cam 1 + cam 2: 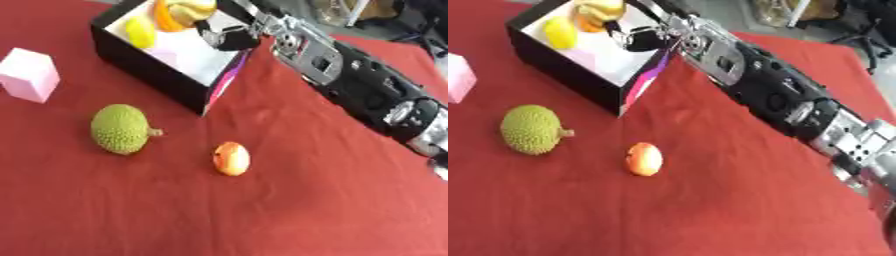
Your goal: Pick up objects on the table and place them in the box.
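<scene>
Box [153, 70], black outside and white inside, sits open at the upper left of the frame on the red table cover [306, 210]. Inside it lies a yellow lemon-shaped piece [140, 31] toward its left side, with a pale pink patch just beside it on the floor of the box. The right hand [226, 36] reaches in from the upper right along a black and silver arm, and is positioned over the box interior. Its fingers are curled round a yellow and orange object [179, 12] at the top edge of the frame. Outside the box, a green spiky fruit [121, 128] lies at left centre, an orange-red fruit [231, 158] near centre, both well apart from the box. A pink cube [28, 75] stands at the far left edge.
</scene>
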